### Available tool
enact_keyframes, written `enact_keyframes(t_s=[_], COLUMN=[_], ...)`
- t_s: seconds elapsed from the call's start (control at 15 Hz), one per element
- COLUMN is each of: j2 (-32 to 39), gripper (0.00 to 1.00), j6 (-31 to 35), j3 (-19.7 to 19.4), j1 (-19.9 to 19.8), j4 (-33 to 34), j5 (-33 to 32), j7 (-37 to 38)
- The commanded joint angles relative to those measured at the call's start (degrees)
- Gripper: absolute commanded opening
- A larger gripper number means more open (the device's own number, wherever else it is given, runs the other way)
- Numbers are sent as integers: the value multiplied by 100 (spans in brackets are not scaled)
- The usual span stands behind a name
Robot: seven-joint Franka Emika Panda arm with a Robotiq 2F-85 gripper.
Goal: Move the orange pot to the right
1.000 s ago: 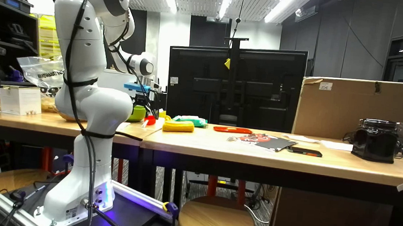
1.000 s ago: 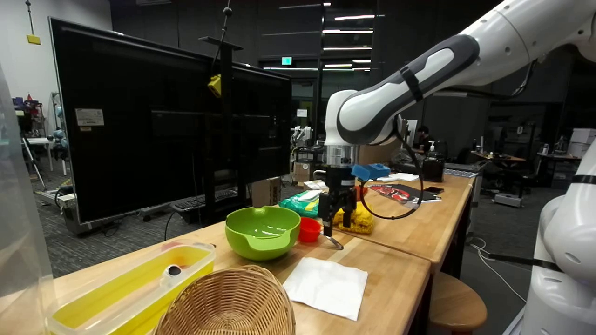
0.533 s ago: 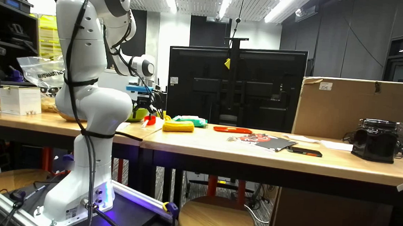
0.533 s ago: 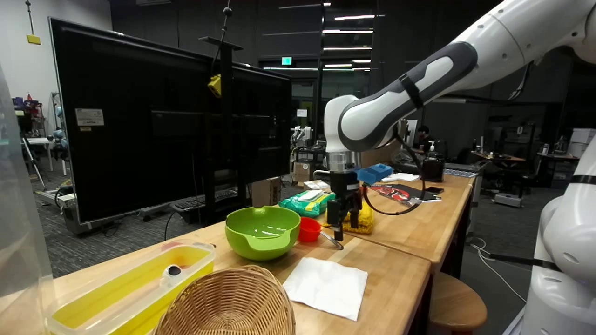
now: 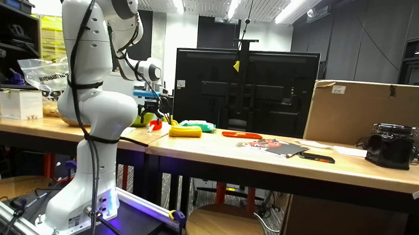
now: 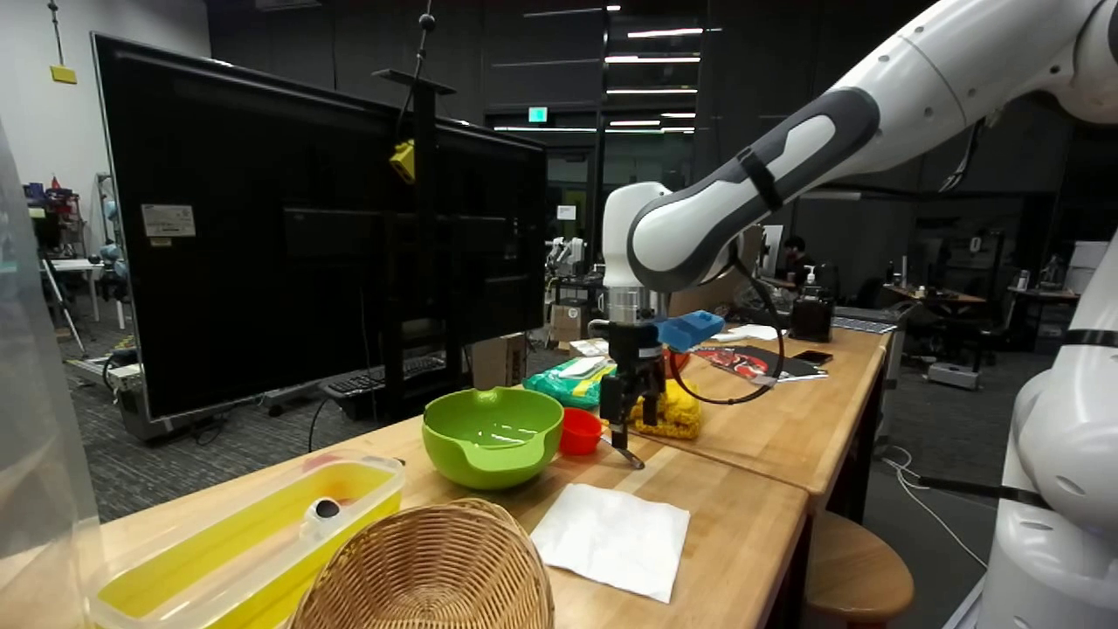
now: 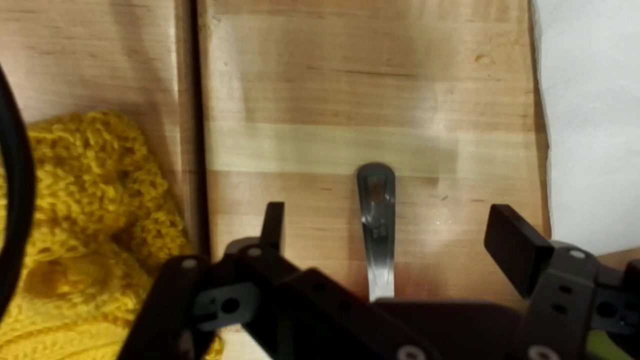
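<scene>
Red in an exterior view, three o'clock from the green bowl (image 6: 489, 472): find the pot (image 6: 580, 433). Presumed step: reach, with a wide-spread, empty claw (image 7: 387, 219); next, descend around the handle (image 7: 378, 225), pinch.

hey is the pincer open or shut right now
Open: in the wrist view the pincer has its fingers wide apart, the metal handle showing between them.
</scene>
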Motion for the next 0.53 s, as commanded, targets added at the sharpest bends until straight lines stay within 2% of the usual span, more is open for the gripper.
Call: enact_keyframes(t_s=[0.0,0.47], j2=[133,417], gripper=[100,100], j6=[157,619], j3=[60,53], j1=[12,72], j4=[73,104], j5=[-5,324], j7=[81,-70])
